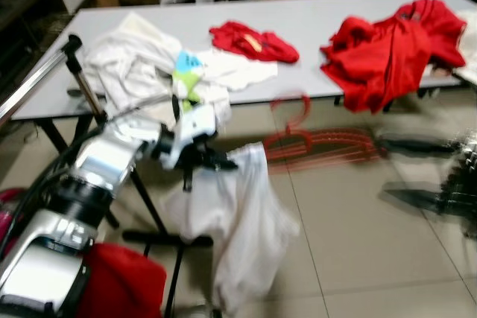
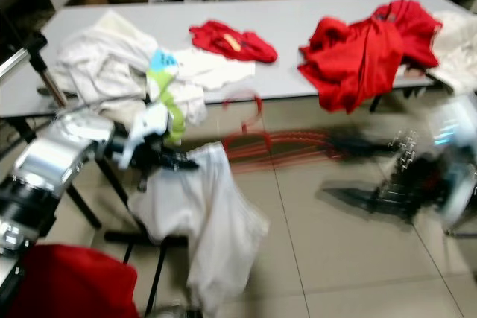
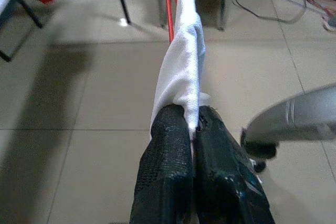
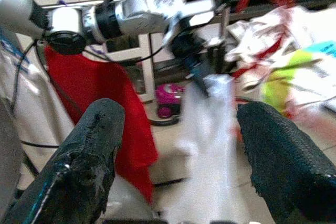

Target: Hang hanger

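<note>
The red hanger (image 1: 313, 141) hangs in the air in front of the desk's (image 1: 313, 27) near edge, above the tiled floor (image 1: 358, 243), smeared by motion so that only its hook and a streak of thin red bars can be made out. One end of it meets the white garment (image 1: 235, 214), a soft knit cloth that droops in a long fold; the left tool (image 3: 195, 129) has its two black, rough-textured fingers pressed together on the upper edge of that cloth, and in the left wrist view the red bars run just beyond the pinched cloth. The right tool (image 1: 417, 173) is at the hanger's other end, badly blurred; whether it touches the hanger I cannot tell, but in the right wrist view its fingers (image 4: 84, 150) stand spread wide with the white cloth between them and not touching either. On the desk, a grey flat top, a heap of white clothes (image 1: 141, 65) with a green and blue patch lies at the left near corner, partly spilling over the edge; a small crumpled red garment (image 1: 253, 41) lies mid-desk, and a larger red garment (image 1: 395, 46) drapes over the near edge toward the right. More red cloth (image 1: 119, 281) sits low beside the silver left arm (image 1: 89, 176), cut off by the frame.
</note>
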